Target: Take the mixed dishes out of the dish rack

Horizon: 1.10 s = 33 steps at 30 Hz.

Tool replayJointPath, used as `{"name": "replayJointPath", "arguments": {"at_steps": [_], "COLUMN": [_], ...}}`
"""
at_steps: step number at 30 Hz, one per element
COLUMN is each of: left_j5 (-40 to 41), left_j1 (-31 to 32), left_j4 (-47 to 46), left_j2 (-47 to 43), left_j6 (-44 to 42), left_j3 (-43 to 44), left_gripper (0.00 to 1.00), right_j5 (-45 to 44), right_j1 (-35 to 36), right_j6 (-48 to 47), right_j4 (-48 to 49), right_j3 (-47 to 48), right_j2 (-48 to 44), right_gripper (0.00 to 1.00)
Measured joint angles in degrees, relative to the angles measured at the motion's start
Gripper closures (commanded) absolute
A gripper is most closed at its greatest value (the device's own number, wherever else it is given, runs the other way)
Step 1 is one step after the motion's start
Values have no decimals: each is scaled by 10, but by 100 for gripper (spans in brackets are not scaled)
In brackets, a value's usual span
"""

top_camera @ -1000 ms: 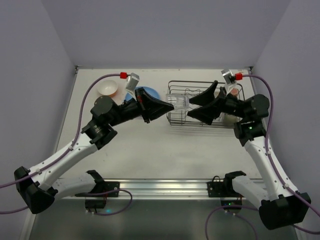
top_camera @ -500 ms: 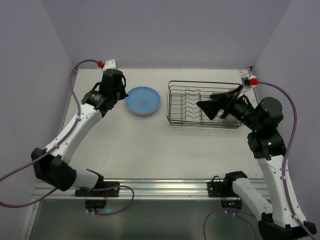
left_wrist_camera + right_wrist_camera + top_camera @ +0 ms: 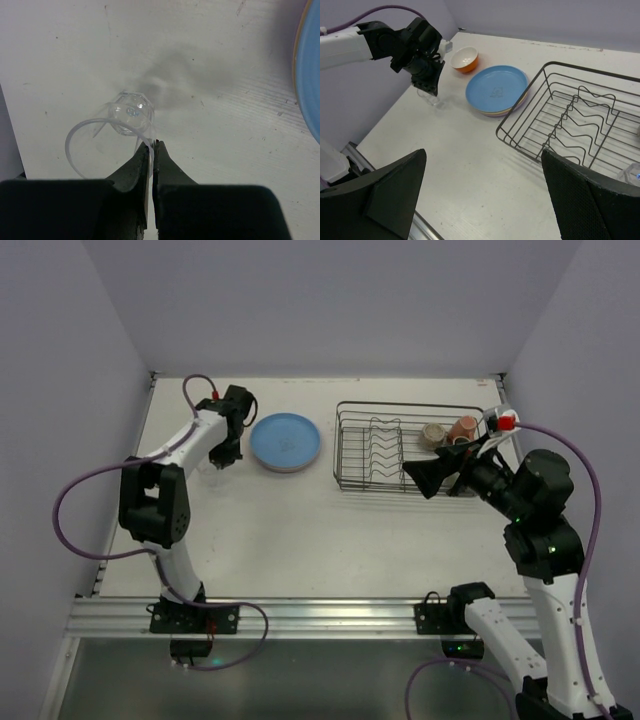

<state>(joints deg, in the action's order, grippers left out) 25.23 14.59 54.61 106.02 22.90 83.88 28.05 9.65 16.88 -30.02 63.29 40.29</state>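
Observation:
My left gripper (image 3: 152, 145) is shut on the rim of a clear glass (image 3: 125, 117). The glass is upright, at or just above the table, left of the stacked plates, blue one on top (image 3: 286, 440). In the top view the left gripper (image 3: 222, 456) is at the back left. An orange bowl (image 3: 465, 58) sits left of the plates. The dish rack (image 3: 400, 450) holds a beige mug (image 3: 433, 433), a brown mug (image 3: 465, 427) and another clear glass (image 3: 632, 175). My right gripper (image 3: 445, 465) hovers open and empty at the rack's near right side.
The left arm folds along the table's left edge and hides the bowl in the top view. The side walls stand close on both sides. The rack's upright prongs (image 3: 580, 112) are bare. Bare table (image 3: 470, 165) lies below the right gripper.
The left gripper carried the glass from the rack over to the far left and lowered it beside the plates. The right gripper drew back from the rack, uncovering the two mugs.

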Motion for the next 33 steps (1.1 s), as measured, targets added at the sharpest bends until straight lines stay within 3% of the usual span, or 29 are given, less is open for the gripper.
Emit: {"name": "replayJointPath", "arguments": {"at_steps": [12,17,20,27,33], "left_j5": [-68,-94,-103,-107,-103], "left_j1": [-34,-45,-45,-46,-49], "left_j4": [-27,-37,-45,-58,-57], "left_j2": [-3,-3,-4,-10,-26], "left_j6": [-2,-2,-2,-1,1], "left_j3": [-21,-39,-44,-59,-60], "left_gripper": [100,93,84,45,29], "right_j5": [16,17,17,16,7], "right_j1": [2,4,5,10,13], "right_j6": [-9,-10,-11,-15,-15], "right_j4": [0,0,0,0,0], "right_j3": [0,0,0,0,0], "right_j2": [-2,-2,-2,2,16], "right_gripper": [1,1,1,1,1]}}
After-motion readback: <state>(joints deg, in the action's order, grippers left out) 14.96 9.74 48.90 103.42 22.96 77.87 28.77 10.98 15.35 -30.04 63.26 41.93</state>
